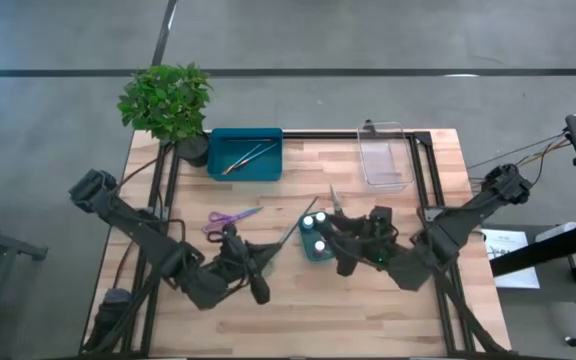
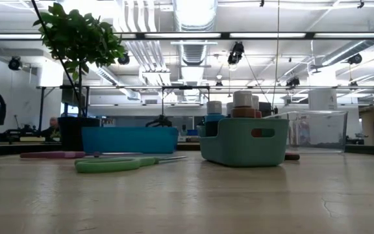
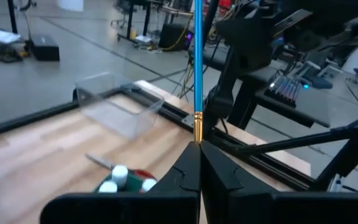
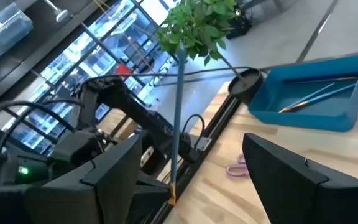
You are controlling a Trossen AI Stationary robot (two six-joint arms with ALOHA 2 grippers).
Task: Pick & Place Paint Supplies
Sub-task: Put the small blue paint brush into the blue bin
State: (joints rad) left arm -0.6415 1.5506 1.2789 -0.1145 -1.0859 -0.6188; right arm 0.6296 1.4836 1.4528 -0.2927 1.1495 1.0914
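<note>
Overhead arrangement: the left pincer (image 1: pixel 258 285) sits over the front-left of the worktop (image 1: pixel 298 310), its fingers (image 3: pixel 194 174) pressed together on a blue brush (image 3: pixel 197 62) that reaches out at a slant from the tips. The same brush shows in the right wrist view as a thin vertical shaft (image 4: pixel 178 118) before the other arm. The right pincer (image 1: pixel 343 255) hovers just beside the small teal caddy (image 1: pixel 313 250) near the worktop's middle, fingers (image 4: pixel 291 180) apart and holding nothing. Three white-capped pots (image 1: pixel 314 228) stand inside the caddy; a pair of red-handled scissors (image 1: pixel 335 200) lies just behind it. Purple scissors (image 1: pixel 230 217) lie flat to the left of the caddy, and green-handled scissors (image 2: pixel 119 164) lie in front of them in the low view. Two brushes (image 1: pixel 243 158) rest in the teal tray (image 1: pixel 218 168) at the rear, beside a potted plant (image 1: pixel 168 100). A clear tray (image 1: pixel 384 158) stands at the rear right.
</note>
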